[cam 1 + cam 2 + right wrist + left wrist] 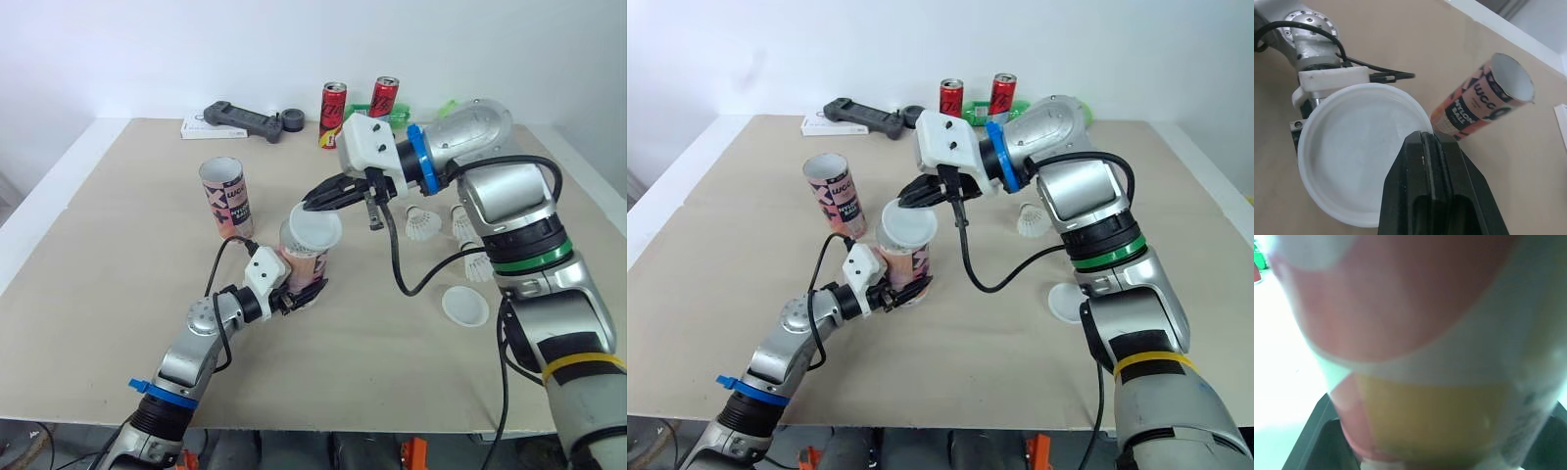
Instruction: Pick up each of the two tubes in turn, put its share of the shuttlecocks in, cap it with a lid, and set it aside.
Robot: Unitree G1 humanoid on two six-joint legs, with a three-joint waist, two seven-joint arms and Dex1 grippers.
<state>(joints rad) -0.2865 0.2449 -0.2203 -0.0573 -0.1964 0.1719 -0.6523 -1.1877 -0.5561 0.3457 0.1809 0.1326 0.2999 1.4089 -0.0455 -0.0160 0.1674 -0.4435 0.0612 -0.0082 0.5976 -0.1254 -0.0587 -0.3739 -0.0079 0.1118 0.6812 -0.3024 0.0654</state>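
Held tube (pixel 304 264): stands near the table's middle with its long axis close to vertical, mouth up and base low between the fingers.
Left gripper (pixel 304 292): clamped around the held tube's lower part. In the left wrist view the pink, white and yellow wall is a close blur, with black fingers (pixel 1317 431) at the lower corners.
Lid (pixel 315 231): white, at the held tube's mouth, tilted with its face toward the robot. It is not yet seated.
Right gripper (pixel 312 203): pinched on the lid's far rim, reaching in from the right.
Hidden: the held tube's contents, behind the lid.
Second tube (pixel 225 198): upright, open mouth up, behind and to the left, apart from the first.
Spare lid (pixel 464 305): flat on the table (pixel 118 225), to the right.
Shuttlecocks (pixel 423 224): loose on the right, partly behind the right arm.
Far edge: two red cans (pixel 334 114) and a black device (pixel 242 119).
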